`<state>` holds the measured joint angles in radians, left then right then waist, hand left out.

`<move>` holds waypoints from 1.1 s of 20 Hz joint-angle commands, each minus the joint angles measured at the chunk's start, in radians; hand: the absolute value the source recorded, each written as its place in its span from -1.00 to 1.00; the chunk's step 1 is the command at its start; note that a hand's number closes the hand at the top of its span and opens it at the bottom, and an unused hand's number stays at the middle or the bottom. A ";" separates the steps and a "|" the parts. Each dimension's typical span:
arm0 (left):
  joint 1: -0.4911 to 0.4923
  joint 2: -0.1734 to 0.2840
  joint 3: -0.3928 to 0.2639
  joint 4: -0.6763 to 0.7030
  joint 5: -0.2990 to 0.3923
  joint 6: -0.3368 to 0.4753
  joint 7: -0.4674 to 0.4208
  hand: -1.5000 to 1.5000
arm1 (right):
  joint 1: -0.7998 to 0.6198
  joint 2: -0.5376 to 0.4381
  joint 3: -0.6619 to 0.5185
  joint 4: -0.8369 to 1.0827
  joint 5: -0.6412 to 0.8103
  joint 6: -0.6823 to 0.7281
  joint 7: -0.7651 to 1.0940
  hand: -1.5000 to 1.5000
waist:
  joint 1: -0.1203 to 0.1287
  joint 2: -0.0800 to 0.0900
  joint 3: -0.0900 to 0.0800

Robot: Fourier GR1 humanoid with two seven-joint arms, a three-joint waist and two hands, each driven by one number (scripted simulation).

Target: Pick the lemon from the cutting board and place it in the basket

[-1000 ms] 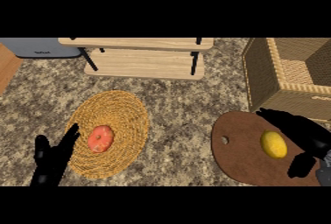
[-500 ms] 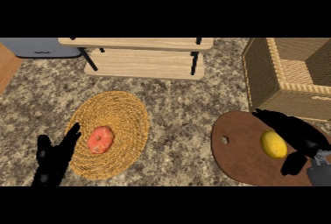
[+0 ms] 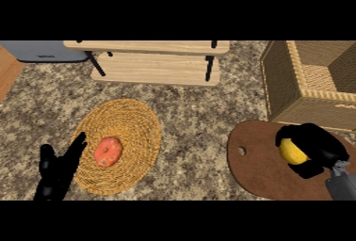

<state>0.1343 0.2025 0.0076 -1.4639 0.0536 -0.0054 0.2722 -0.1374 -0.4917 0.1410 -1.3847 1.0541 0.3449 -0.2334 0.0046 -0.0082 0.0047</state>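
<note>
The yellow lemon (image 3: 293, 152) lies on the brown cutting board (image 3: 261, 162) at the lower right. My right hand (image 3: 316, 143) curls over it, fingers above and to the right and thumb below, hiding part of the fruit. The square wicker basket (image 3: 306, 96) stands just behind the board at the upper right, open at the top. My left hand (image 3: 57, 172) rests open at the lower left, fingers up, beside a woven mat.
A round woven mat (image 3: 125, 127) at centre left carries an orange-red fruit (image 3: 107, 151). A wooden two-level rack (image 3: 156, 59) with black legs stands at the back. A grey appliance (image 3: 42, 51) sits at the far left corner.
My right hand has closed in around the lemon, its fingers now curled over it. The left hand has shifted only slightly.
</note>
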 commanded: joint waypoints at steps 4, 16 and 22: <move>-0.041 -0.025 0.010 0.080 -0.019 0.006 0.006 0.00 | 0.053 0.092 0.041 -0.108 0.069 0.030 0.132 1.00 | -0.010 0.007 -0.005; -0.009 -0.021 0.012 0.052 -0.014 -0.009 0.017 0.00 | -0.042 0.488 0.264 -0.158 0.177 -0.161 0.800 1.00 | -0.002 0.008 -0.004; -0.016 -0.018 0.008 0.042 -0.015 -0.012 0.020 0.00 | -0.115 0.491 0.175 -0.449 -0.204 -0.438 0.840 1.00 | -0.013 0.005 -0.002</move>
<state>0.1316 0.1950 0.0243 -1.4627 0.0429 -0.0158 0.2852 -0.2083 -0.0132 0.3356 -1.7044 0.9894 0.0583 0.5644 0.0006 -0.0067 0.0089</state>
